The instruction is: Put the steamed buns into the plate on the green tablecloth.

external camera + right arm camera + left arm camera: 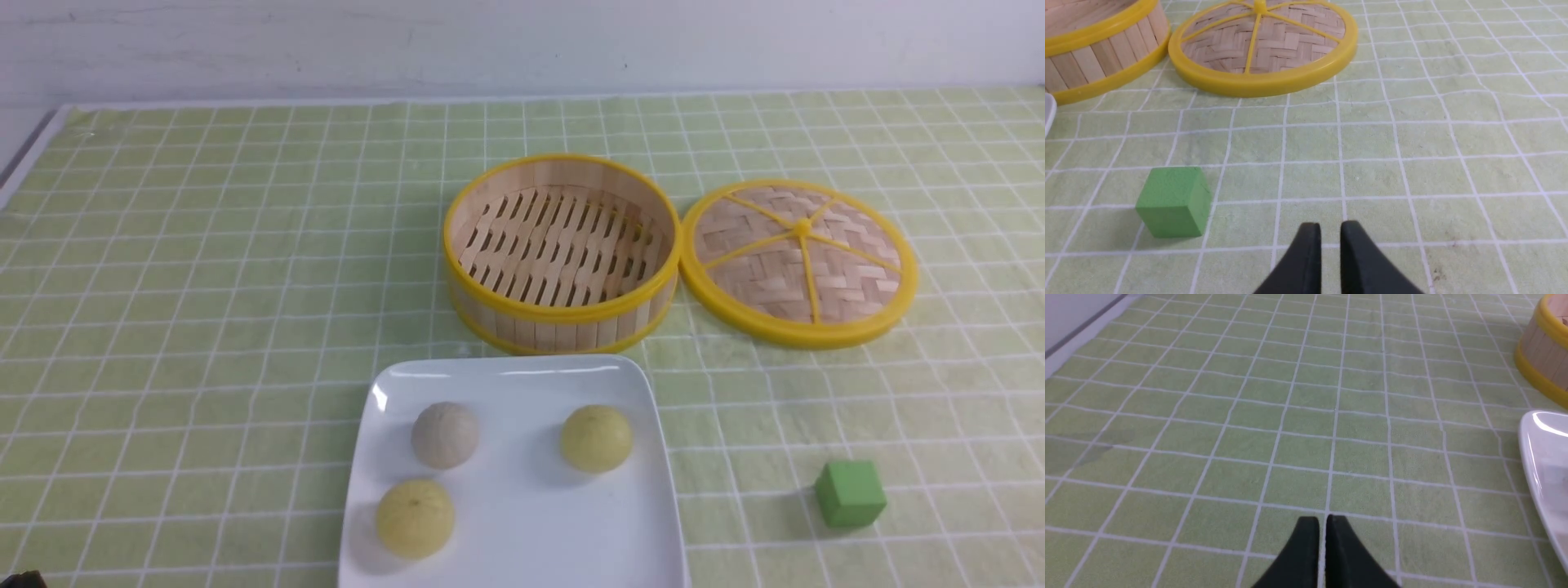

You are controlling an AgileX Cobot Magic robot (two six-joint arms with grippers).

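Left gripper (1322, 519): black fingers sitting nearly together, thin slit showing between them, holding nothing, hanging over bare light green grid-lined tablecloth (1249, 416). Right gripper (1330, 226): fingers standing slightly apart, narrow gap, empty, near small green cube (1172, 201).

Large glossy white square plate (522, 376) sitting near centre, carrying all three round steamed buns (445, 434): greyish-white one far left, pale yellow ones near left and far right. Empty round yellow-rimmed bamboo steamer (562, 255) lying just beyond plate; woven lid (798, 261) lying right of it.

Bright, even overhead light; soft short shadows. Glare streaks on the plate (522, 371) rim. Wrist views slightly soft up close.
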